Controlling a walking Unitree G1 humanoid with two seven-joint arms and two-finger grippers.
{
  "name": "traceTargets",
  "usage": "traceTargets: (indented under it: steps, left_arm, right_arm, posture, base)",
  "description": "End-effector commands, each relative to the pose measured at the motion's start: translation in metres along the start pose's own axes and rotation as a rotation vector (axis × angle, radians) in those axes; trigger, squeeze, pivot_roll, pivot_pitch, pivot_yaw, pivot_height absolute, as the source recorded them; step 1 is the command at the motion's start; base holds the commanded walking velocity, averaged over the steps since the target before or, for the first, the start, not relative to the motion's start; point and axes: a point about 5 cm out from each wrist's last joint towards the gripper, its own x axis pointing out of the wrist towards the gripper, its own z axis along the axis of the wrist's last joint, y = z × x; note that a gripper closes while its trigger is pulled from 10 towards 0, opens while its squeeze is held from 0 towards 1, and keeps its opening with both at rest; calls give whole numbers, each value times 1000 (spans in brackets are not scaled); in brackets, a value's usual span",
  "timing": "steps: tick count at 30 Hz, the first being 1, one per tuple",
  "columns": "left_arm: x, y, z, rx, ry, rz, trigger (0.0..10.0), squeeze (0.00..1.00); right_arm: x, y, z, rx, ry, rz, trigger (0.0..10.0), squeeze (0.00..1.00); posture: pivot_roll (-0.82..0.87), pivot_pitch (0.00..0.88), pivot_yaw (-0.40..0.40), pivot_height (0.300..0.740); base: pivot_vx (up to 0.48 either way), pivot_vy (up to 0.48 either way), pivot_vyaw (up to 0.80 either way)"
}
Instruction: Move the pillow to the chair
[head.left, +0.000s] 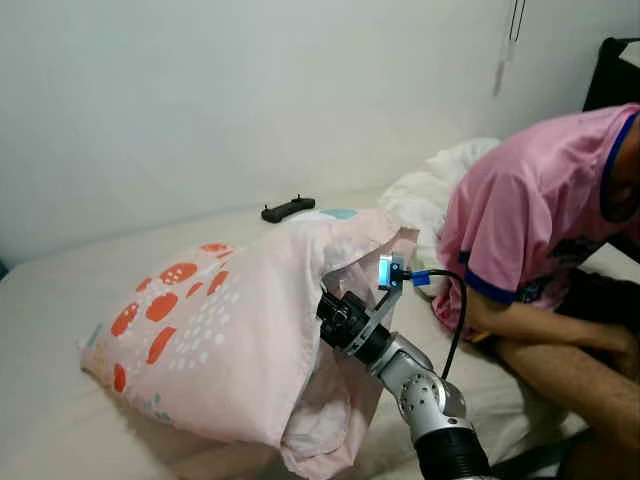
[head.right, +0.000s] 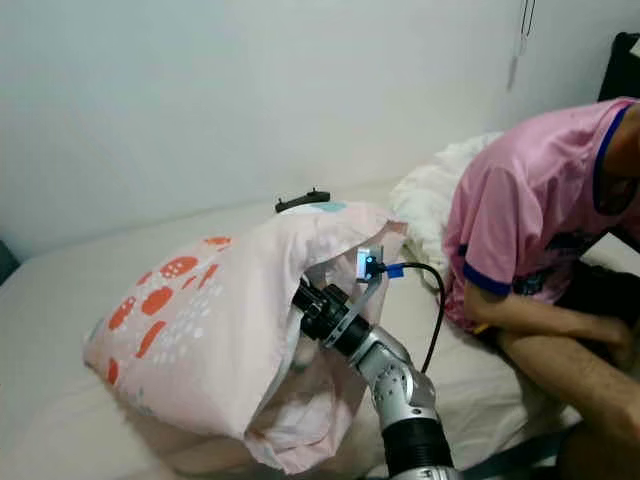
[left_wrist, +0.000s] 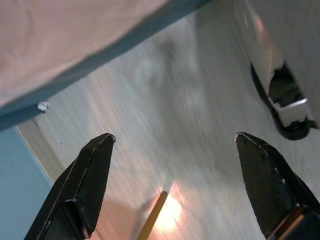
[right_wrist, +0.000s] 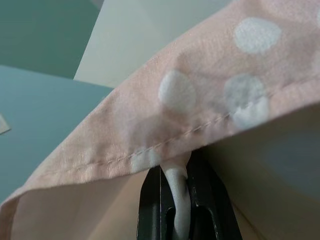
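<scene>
Black fingers (right_wrist: 200, 200) of the right gripper (right_wrist: 182, 210) are clamped on a fold of white fabric at the hem of the pillow (head.left: 230, 330). The pink, spotted pillowcase drapes over them. From the head views, the silver right arm (head.left: 420, 390) reaches up into the open end of the pillow, which is lifted at that end and rests with its far end on the bed (head.left: 60, 300). A black controller (head.left: 288, 209) lies on the bed near the wall. A person (head.left: 550, 230) in a pink shirt sits on the bed just right of the pillow. The left gripper (left_wrist: 172, 150) hangs with its fingers spread wide over a wooden floor (left_wrist: 190, 110), beside the bed's edge.
</scene>
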Motion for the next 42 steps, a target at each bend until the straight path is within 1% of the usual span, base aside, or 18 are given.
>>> traceTargets:
  steps: [1, 5, 15, 16, 18, 31, 37, 38, 39, 40, 41, 42]
  left_arm:
    - [1, -5, 8, 7, -36, -27, 10000, 0]
    - [1, -5, 9, 9, -37, -28, 10000, 0]
    - [1, -7, 8, 16, -33, -33, 10000, 0]
    - [1, -8, 8, 17, -33, -33, 10000, 0]
    - [1, -8, 8, 17, -33, -33, 10000, 0]
    - [1, -12, 11, 11, -35, -38, 10000, 0]
    - [1, -13, 11, 9, -35, -38, 10000, 0]
    - [1, -13, 12, 8, -36, -39, 10000, 0]
    - [1, -13, 12, 8, -36, -39, 10000, 0]
    - [1, -14, 12, 5, -37, -40, 10000, 0]
    - [1, -15, 13, 2, -38, -41, 10000, 0]
    - [1, -15, 13, 2, -38, -41, 10000, 0]
  right_arm:
    - [9, 5, 1, -8, -27, 26, 0, 0]
    - [7, 3, -1, -12, -24, 3, 0, 0]
    - [6, 2, 0, -17, -26, -5, 0, 0]
    - [6, 3, 0, -18, -25, -5, 0, 0]
    - [6, 3, 0, -18, -25, -5, 0, 0]
    - [4, 0, -2, -30, 1, -21, 0, 0]
    - [3, -3, -7, -39, 26, -40, 0, 0]
    - [0, -7, -12, -55, 50, -80, 0, 0]
    - [0, -7, -12, -55, 50, -80, 0, 0]
    - [-9, -19, -31, -80, 143, -183, 10000, 0]
    - [-23, -31, -52, -85, 255, -309, 10000, 0]
    - [-23, -31, -52, -85, 255, -309, 10000, 0]
  posture:
    - [-26, 14, 50, 632]
    - [-27, 15, 52, 646]
    - [-35, 19, 53, 680]
    - [-37, 19, 52, 689]
    - [-37, 19, 52, 689]
    - [-43, 16, 42, 737]
    - [-45, 15, 39, 740]
    - [-48, 13, 36, 740]
    - [-48, 13, 36, 740]
    - [-46, 12, 25, 740]
    - [-42, 12, 19, 740]
    - [-42, 12, 19, 740]
  base:
    - [0, 0, 0]
    - [0, 0, 0]
    - [0, 0, 0]
    - [0, 0, 0]
    - [0, 0, 0]
    - [0, 0, 0]
    - [0, 0, 0]
    - [0, 0, 0]
    - [0, 0, 0]
    - [0, 0, 0]
    - [0, 0, 0]
    - [0, 0, 0]
